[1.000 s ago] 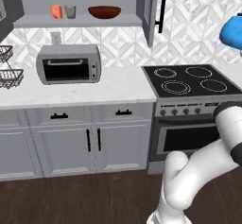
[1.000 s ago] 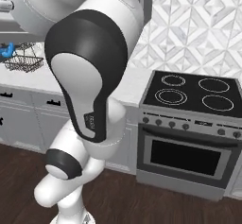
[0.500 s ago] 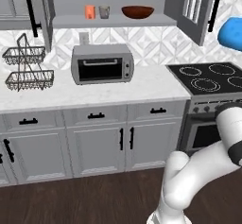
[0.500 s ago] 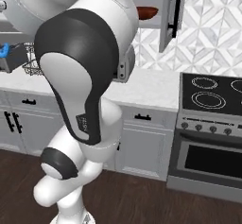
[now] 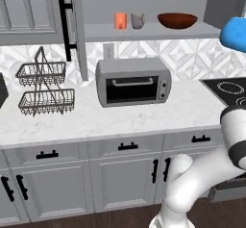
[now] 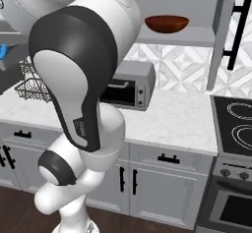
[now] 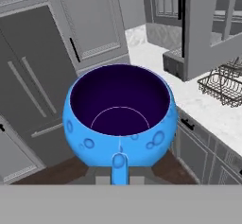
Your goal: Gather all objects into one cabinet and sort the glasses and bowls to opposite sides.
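The small blue mug [image 7: 120, 116] with its dark inside sits close before the hand camera, and my gripper [image 7: 120, 173] is shut on it from below; the fingertips are hidden under it. From the left base view the blue mug [image 5: 234, 33] hangs at the right edge, about level with the cabinet shelf [image 5: 144, 31]. On that shelf stand the orange cup [image 5: 120, 20] and the grey mug [image 5: 138, 20] side by side, with the red-brown bowl [image 5: 178, 20] apart to their right. The red-brown bowl [image 6: 166, 23] also shows on the shelf past my arm. The cabinet door [image 5: 67, 25] stands open at the left.
A toaster oven [image 5: 133, 82] and a two-tier wire basket rack [image 5: 43, 87] stand on the white counter [image 5: 144, 114] under the cabinet. The stove [image 6: 236, 124] lies to the right. The cabinet's other open door [image 6: 231, 30] hangs above the stove side.
The base has driven, so the whole scene has slid right and come closer; the open cabinet now sits in the middle. The blue mug stays held in my gripper.
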### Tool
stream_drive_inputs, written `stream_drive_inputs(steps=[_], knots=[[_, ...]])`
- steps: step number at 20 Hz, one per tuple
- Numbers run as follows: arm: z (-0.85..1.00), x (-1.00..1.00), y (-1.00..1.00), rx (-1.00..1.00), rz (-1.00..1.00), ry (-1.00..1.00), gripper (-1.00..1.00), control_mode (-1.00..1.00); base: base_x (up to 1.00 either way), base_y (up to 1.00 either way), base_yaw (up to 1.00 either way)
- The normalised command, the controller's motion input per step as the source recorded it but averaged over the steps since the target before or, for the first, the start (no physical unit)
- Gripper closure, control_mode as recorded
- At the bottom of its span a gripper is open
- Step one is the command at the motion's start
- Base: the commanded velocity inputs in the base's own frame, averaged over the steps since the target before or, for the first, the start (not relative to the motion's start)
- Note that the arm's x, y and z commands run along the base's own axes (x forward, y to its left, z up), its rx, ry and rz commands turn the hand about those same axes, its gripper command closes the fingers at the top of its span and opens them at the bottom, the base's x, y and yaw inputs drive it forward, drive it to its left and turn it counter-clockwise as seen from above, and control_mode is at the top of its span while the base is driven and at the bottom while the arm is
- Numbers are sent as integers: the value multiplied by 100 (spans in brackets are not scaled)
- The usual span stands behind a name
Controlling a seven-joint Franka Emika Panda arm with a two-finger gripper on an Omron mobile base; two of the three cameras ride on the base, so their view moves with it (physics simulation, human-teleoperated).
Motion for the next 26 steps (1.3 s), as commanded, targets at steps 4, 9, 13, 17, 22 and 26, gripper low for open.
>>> stream_drive_inputs(steps=[4,9,13,17,22,26], knots=[[0,0,0,0,0,0,100,100,100,6,0],[0,0,0,0,0,0,100,100,100,1,0],[0,0,0,0,0,0,100,100,100,3,0],[0,0,0,0,0,0,100,100,100,2,0],[0,0,0,0,0,0,100,100,59,0,0],[0,0,0,0,0,0,100,100,1,0,0]])
